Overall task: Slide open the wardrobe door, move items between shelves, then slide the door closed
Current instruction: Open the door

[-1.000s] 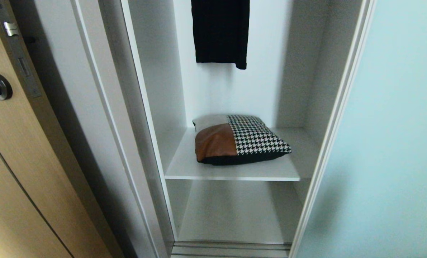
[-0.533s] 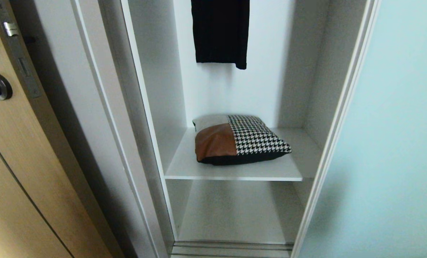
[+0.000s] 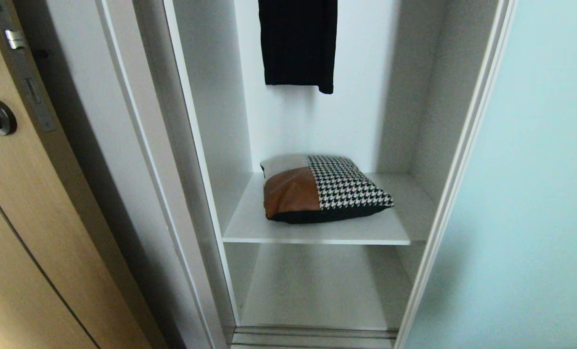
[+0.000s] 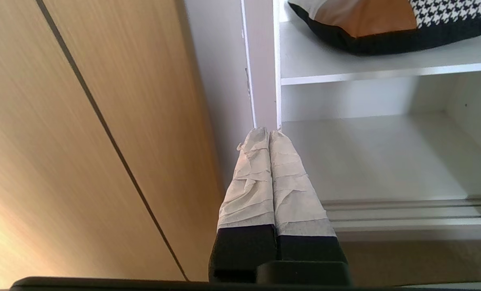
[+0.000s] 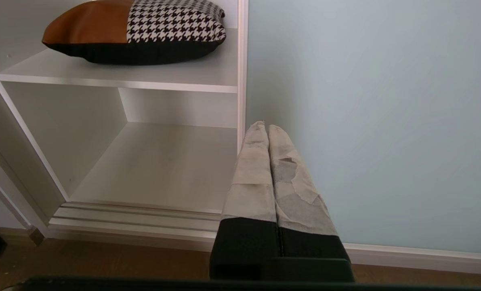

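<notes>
We see the sliding wardrobe door [image 3: 535,194] filling the right side of the head view, slid aside so that the wardrobe bay at the centre stands open. The cushion [image 3: 322,189] lies flat on the upper shelf [image 3: 249,228] in the middle of the frame — tan leather to the left, houndstooth to the right, a white patch at the rear, black edging along the front. Below it, the lower shelf [image 3: 312,291] shows towards the bottom centre. A black garment [image 3: 298,43] hangs at top centre, and a wooden door [image 3: 22,218] with a lock plate occupies the left edge.

Neither arm appears in the head view. In its own wrist view, we see the left gripper [image 4: 268,133] low in front of the wardrobe's left upright [image 4: 262,60], its padded fingers pressed together on nothing. The right gripper [image 5: 265,127] — likewise closed and empty — sits at centre frame before the door's edge, with the cushion at the upper left.
</notes>
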